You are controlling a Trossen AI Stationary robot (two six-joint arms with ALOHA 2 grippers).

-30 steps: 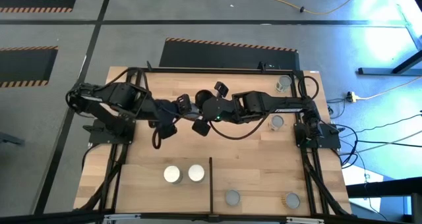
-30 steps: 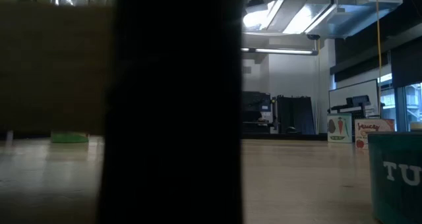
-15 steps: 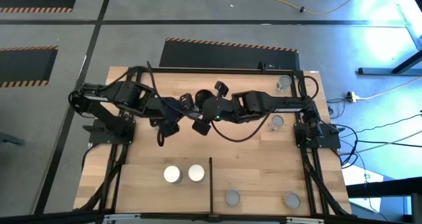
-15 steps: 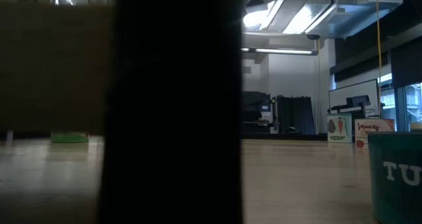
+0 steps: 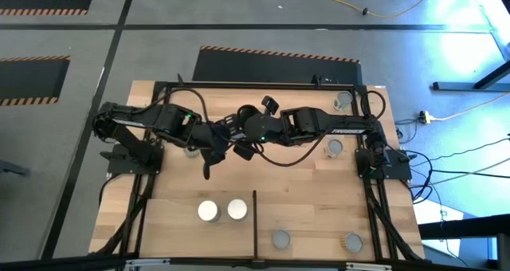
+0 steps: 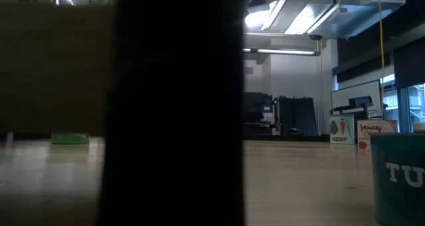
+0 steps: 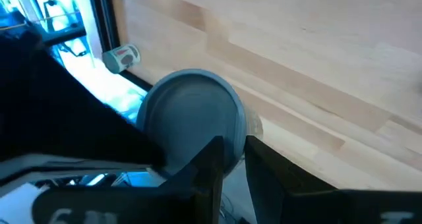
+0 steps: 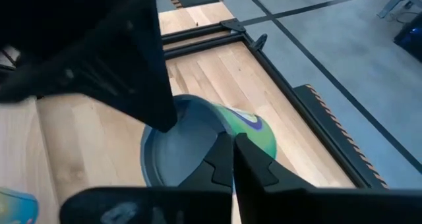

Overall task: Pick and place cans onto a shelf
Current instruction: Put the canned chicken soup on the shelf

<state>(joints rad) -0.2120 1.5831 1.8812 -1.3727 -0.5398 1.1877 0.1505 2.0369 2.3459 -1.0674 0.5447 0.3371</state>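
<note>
A can (image 8: 191, 148) with a grey top and a green label hangs over the middle of the table, with my right gripper (image 8: 232, 155) shut on it. My left gripper (image 7: 242, 157) stands at the edge of the same can (image 7: 191, 112), its fingers a narrow gap apart. In the high view both grippers meet at the table's middle (image 5: 231, 142). Two white-topped cans (image 5: 209, 211) (image 5: 237, 210), a grey-topped one (image 5: 280, 239) and a tan-topped one (image 5: 352, 241) stand upright on the shelf (image 5: 307, 215). My right gripper pinches the can's top rim (image 8: 223, 140) between its two fingers, coming slanting down from the table's right. The can is tilted and lifted clear of the table. My left gripper's fingertips (image 7: 214, 155) overlap the can's rim; whether they touch it I cannot tell.
Two more cans stand near the table's right side (image 5: 343, 101) (image 5: 335, 148). A black divider bar (image 5: 255, 223) splits the shelf. In the low view a dark upright shape (image 6: 176, 106) blocks the middle, and a teal can (image 6: 398, 179) stands at the right.
My left gripper has moved toward the table's right edge and down, tipping further downward, up to the can that my right gripper holds. The right gripper and the can have stayed in place.
</note>
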